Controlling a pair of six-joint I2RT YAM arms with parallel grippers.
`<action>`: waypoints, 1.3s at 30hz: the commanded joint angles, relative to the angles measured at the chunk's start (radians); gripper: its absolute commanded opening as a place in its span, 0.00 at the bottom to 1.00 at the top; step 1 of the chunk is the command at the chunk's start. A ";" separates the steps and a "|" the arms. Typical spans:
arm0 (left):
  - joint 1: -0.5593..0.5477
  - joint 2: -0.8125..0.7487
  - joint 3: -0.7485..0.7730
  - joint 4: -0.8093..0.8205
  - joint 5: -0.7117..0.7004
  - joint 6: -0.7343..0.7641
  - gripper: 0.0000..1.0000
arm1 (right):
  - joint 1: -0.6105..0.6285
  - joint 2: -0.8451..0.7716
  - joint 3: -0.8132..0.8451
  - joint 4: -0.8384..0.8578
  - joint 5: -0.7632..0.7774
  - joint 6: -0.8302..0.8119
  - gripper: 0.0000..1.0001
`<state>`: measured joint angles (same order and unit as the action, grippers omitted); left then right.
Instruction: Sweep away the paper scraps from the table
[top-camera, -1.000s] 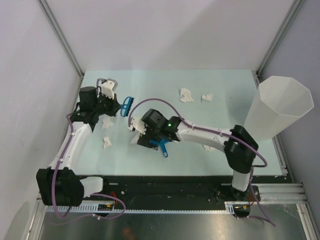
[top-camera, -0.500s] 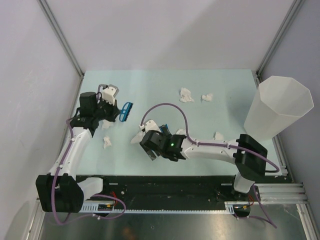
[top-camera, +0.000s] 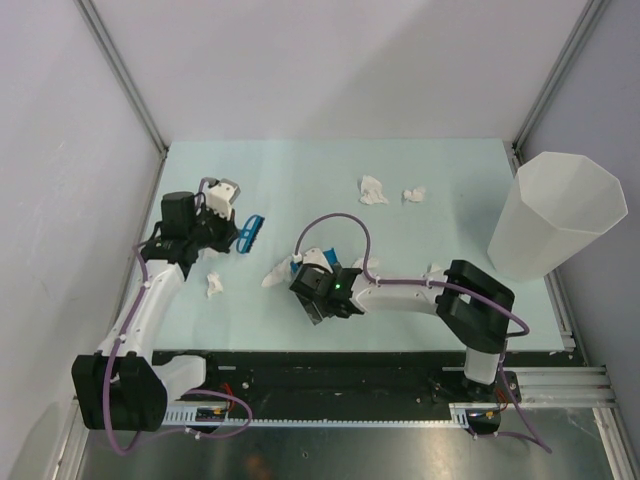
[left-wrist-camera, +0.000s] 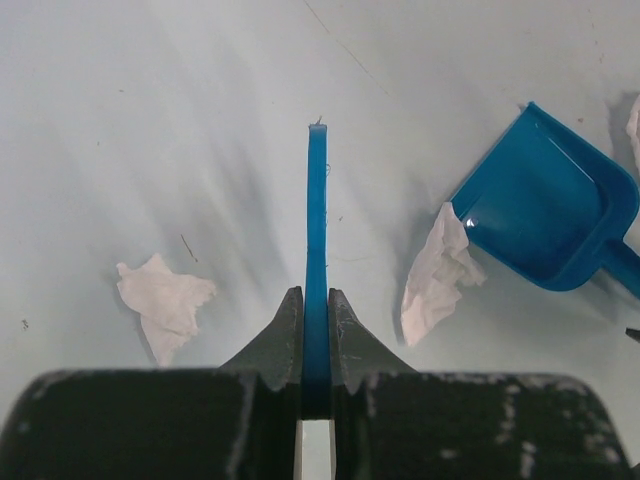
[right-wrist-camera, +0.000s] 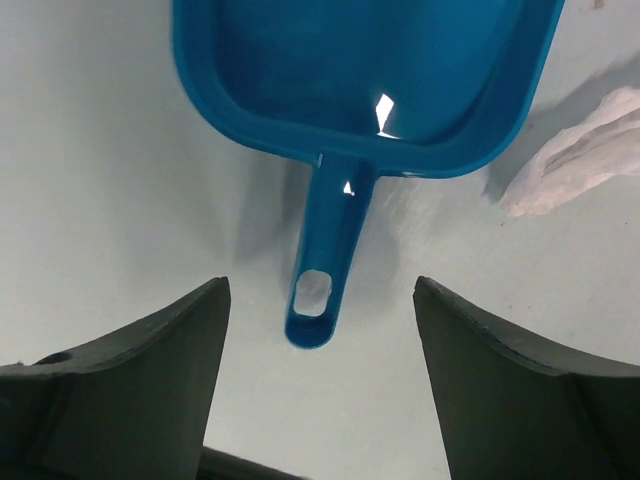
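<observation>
The paper scraps lie scattered on the mint-green table (top-camera: 450, 165): one (top-camera: 214, 284) at the near left, one (top-camera: 275, 272) by the blue dustpan, two (top-camera: 372, 190) (top-camera: 413, 194) at the back, one (top-camera: 435, 270) by the right arm. My left gripper (top-camera: 238, 228) is shut on a blue brush (left-wrist-camera: 316, 230) held above the table, with scraps on either side (left-wrist-camera: 165, 300) (left-wrist-camera: 438, 270). My right gripper (right-wrist-camera: 320, 290) is open, its jaws wide on either side of the handle of the dustpan (right-wrist-camera: 360, 70), which lies flat on the table. A scrap (right-wrist-camera: 585, 155) lies by the pan's right edge.
A tall white faceted bin (top-camera: 555, 215) stands at the table's right edge. Metal frame posts rise at the back corners. The black rail strip (top-camera: 330, 375) runs along the front. The right arm's purple cable loops over the table's middle.
My right gripper was open a second ago; it has come down, moved toward the near edge and begun to close around the dustpan handle. My left gripper with the brush shifted slightly nearer.
</observation>
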<state>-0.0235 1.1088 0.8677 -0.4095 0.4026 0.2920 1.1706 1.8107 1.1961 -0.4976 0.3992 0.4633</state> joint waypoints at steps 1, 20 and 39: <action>0.005 -0.012 -0.012 -0.005 0.007 0.036 0.00 | -0.017 0.012 -0.007 0.017 -0.028 0.017 0.77; -0.059 -0.035 -0.022 -0.066 -0.090 0.091 0.00 | -0.066 -0.109 -0.087 0.012 -0.131 -0.230 0.00; -0.066 -0.161 0.093 -0.669 -0.292 0.420 0.00 | 0.031 -0.271 -0.082 -0.173 -0.206 -0.542 0.00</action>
<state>-0.0879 0.9936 0.9443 -0.9127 0.1627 0.5919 1.2140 1.5780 1.1061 -0.6449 0.1837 -0.0315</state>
